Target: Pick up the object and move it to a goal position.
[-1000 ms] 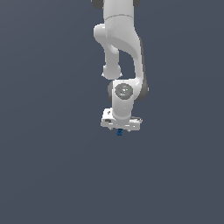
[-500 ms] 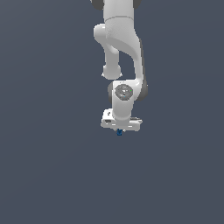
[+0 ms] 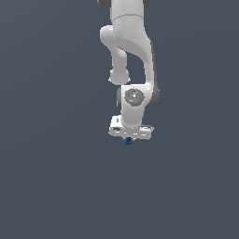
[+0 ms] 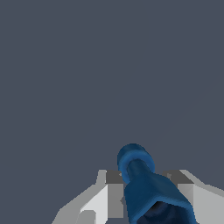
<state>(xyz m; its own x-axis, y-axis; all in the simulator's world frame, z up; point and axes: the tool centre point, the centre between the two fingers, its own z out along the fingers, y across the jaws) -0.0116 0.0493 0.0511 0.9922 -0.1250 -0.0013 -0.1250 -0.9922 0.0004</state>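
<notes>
Beneath the white jointed robot arm (image 3: 130,56), its white gripper (image 3: 129,138) points downward, fingers (image 4: 114,192) clamped on a small dark blue flared object (image 4: 146,188) above the plain grey floor (image 3: 51,177).

From the exterior view, my gripper (image 3: 129,138) covers nearly all of the blue object (image 3: 129,141), leaving a speck too small to show its shape, and the picture's top edge cuts off my arm (image 3: 127,28). In the wrist view the object (image 4: 146,186) hides my fingers' (image 4: 114,192) inner faces, and the frame's edge crops both.
</notes>
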